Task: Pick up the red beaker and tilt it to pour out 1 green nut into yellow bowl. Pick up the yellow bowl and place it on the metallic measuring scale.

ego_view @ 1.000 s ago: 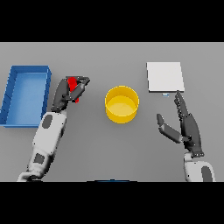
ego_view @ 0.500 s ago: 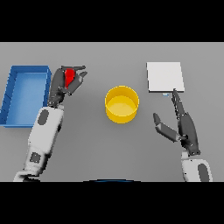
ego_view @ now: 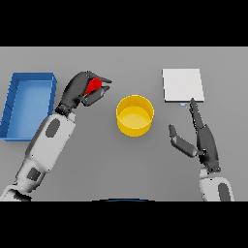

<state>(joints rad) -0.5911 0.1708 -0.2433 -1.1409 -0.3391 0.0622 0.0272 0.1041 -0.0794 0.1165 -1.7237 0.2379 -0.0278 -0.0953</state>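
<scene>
The grey table [ego_view: 97, 169] bears a blue tray [ego_view: 29, 104], yellow bowl [ego_view: 135, 115] and metallic scale [ego_view: 182, 85].

Left hand [ego_view: 77, 92], right hand [ego_view: 206, 143]: dark fingers; white forearms, grey oval insets.

The bowl [ego_view: 135, 115] sits on the table [ego_view: 126, 164] in the middle before me. Left of it, my left hand [ego_view: 80, 90] wraps the beaker [ego_view: 93, 85], apparently raised off the table. Further left lies the bin [ego_view: 29, 104]. Right of the bowl and further back lies the scale [ego_view: 182, 85], with my right hand [ego_view: 201, 140] just before it.
</scene>
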